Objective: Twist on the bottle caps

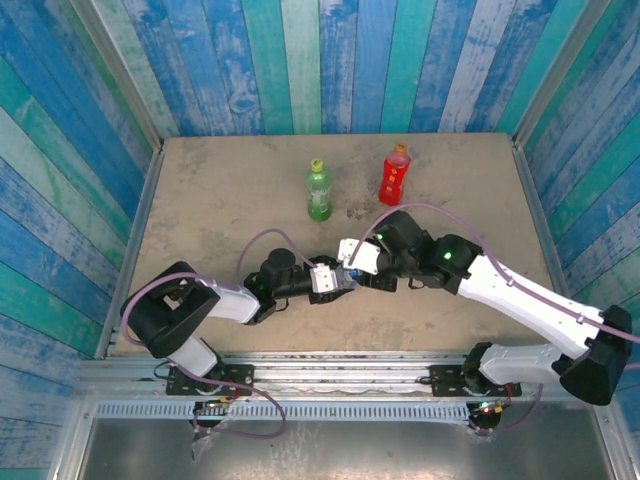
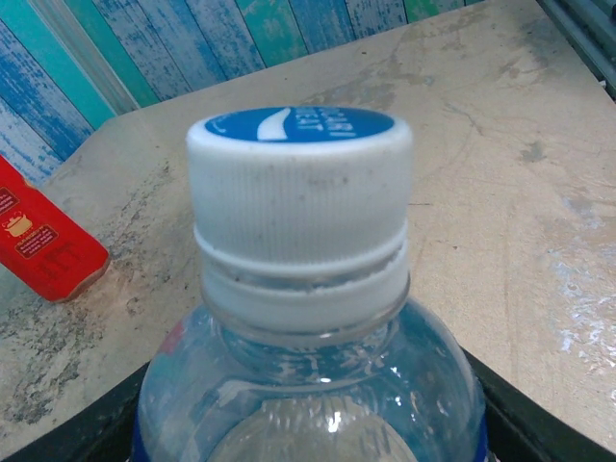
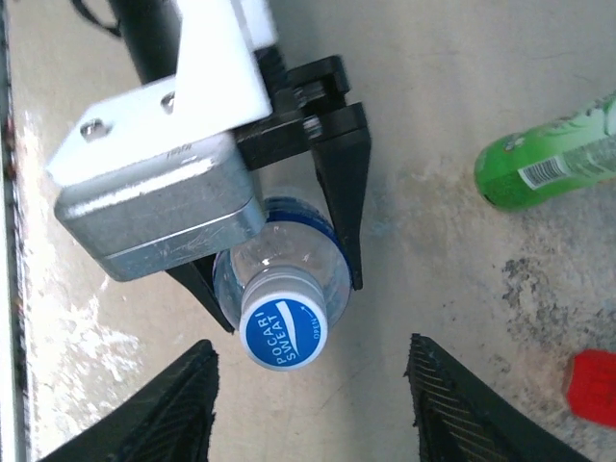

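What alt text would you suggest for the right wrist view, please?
The left gripper clamps a clear bottle, cap on; the right gripper hangs open before it. A green bottle and a red bottle appear at right.

The clear bottle has a white-and-blue cap; green bottle, red bottle.
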Tool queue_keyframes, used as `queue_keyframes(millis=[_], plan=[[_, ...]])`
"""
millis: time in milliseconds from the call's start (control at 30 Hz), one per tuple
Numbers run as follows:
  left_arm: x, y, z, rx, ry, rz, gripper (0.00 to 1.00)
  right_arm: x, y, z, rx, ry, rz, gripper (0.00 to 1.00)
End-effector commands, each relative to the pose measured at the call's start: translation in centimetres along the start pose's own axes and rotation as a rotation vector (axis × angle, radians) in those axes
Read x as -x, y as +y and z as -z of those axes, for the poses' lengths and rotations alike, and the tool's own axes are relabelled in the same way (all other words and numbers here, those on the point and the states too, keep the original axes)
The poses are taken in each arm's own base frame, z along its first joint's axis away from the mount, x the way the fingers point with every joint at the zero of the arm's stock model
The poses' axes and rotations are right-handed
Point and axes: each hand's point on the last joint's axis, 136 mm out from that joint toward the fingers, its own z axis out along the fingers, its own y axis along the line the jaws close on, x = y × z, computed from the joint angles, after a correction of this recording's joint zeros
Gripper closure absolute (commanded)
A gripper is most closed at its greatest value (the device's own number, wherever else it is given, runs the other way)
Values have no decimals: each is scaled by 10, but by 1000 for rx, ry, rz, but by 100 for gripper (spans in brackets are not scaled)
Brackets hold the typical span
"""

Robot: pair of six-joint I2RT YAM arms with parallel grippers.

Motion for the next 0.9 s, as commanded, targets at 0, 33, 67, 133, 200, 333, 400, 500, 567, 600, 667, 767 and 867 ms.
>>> queue_keyframes(millis=[0,33,67,133,200,333,400,500,567,600,667,767,867], plan=[[11,-2,3,-10,-28,-32,36,-2,3,-5,42,40,118,48],[9,-2,3,-11,-26,-31,36,-3,3,-8,49,46,119,48],[10,-2,3,-12,-26,-30,36,-3,4,-10,57,49,120,48],[10,-2,3,-11,-26,-31,36,-4,7,-14,77,52,119,49],[11,-2,4,-9,-29,-33,36,-6,9,-18,87,61,118,52],[10,-2,3,-11,-27,-31,36,-10,11,-23,99,81,106,59],[10,-2,3,-12,-27,-31,36,-11,10,-25,99,89,95,63],[11,-2,3,-13,-30,-30,36,-12,12,-27,107,93,84,66],[10,-2,3,-16,-27,-28,36,-13,12,-28,106,100,76,72],[11,-2,3,-14,-27,-28,36,-14,10,-29,99,103,60,73],[11,-2,3,-13,-26,-28,36,-13,6,-29,78,106,3,79],[11,-1,4,-5,-24,-29,36,-9,-9,-29,4,94,-203,85],[11,1,4,5,-21,-32,36,-10,-31,-27,-125,63,-574,87]])
